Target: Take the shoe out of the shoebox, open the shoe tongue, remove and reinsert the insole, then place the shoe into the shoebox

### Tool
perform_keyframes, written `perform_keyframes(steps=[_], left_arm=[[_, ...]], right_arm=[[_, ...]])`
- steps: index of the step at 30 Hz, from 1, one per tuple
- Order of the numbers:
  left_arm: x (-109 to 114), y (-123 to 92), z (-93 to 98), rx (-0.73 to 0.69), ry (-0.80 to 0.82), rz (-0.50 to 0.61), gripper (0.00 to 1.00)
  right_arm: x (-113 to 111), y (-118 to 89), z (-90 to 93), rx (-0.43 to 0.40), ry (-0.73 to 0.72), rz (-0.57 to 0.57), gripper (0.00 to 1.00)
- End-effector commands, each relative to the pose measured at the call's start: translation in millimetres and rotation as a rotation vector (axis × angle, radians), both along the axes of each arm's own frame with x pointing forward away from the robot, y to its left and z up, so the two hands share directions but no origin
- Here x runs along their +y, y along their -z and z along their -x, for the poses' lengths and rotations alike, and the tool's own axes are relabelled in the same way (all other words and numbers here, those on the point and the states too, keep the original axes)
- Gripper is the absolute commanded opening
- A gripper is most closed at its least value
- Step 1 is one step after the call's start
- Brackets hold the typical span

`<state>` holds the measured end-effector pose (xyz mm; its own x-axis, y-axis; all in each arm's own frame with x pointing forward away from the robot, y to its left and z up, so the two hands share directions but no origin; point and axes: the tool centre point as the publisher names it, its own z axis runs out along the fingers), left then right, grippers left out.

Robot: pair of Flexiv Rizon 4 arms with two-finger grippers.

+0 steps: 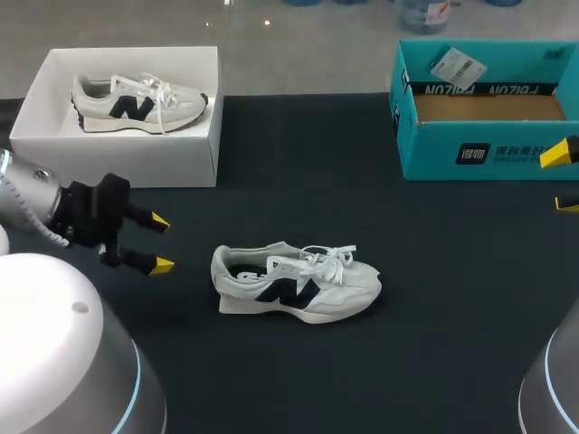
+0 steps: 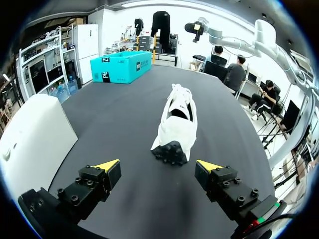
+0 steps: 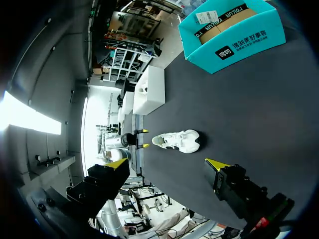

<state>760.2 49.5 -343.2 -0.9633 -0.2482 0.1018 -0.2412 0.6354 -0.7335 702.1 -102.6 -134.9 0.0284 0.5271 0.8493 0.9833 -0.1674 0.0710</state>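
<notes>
The shoe [image 1: 294, 282] lies on its sole in the middle of the dark surface [image 1: 434, 316], outside both boxes, so the taking-out step looks done and opening the tongue is the step in hand. Its laces sit loose over the tongue, which does not look pulled back yet. The left tool [image 1: 162, 242] hovers just beside the heel with its fingers apart and nothing between them; in the left wrist view the heel and the dark mouth of the shoe lie straight ahead of it. The right tool [image 3: 166, 163] is well apart from the shoe, near the teal box [image 1: 470, 154], also spread and empty. The white box [image 1: 127, 158] holds a second shoe [image 1: 136, 104]; the teal box looks empty, so it is likely the one this shoe returns to. Next, I judge, one tool should steady the heel while the other comes in to lift the tongue clear of the laces
</notes>
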Motion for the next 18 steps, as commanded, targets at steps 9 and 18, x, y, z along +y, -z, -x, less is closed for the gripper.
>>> perform_keyframes(steps=[9,18], left_arm=[[-10,35,9.0,-0.017,0.067,0.045,1.00],[-18,39,12.2,-0.027,0.046,0.023,1.00]], right_arm=[[1,0,1.5,0.000,0.003,0.002,1.00],[1,0,1.5,0.000,0.003,0.002,1.00]])
